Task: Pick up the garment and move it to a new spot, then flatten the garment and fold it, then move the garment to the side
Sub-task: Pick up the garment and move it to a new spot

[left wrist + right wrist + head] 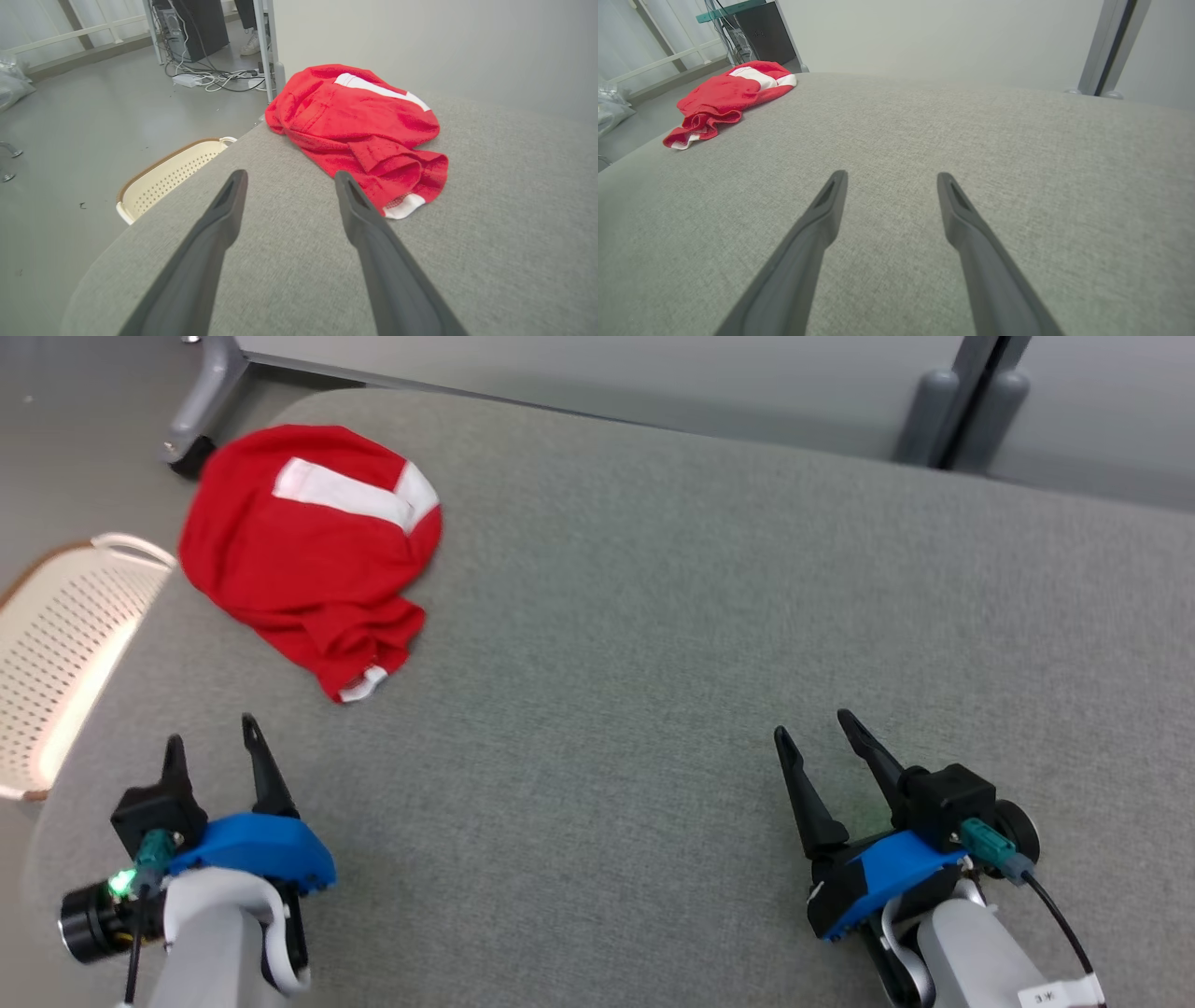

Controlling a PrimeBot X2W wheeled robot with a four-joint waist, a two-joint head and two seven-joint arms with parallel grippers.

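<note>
your left hand is spread and empty over the desk's near left corner, your right hand the same, well apart. a shallow pinch may nudge the garment off the edge toward the basket: it lies bunched ahead of the left hand, at the far left corner.

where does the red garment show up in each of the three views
Head view: the red garment lies at the upper left, near the far left corner of the grey table.
Left wrist view: the garment is large, in the upper centre.
Right wrist view: the garment is small, at the upper left.
Shared landmark: its white cuff, at the garment's end nearest the camera in all three views.
</note>
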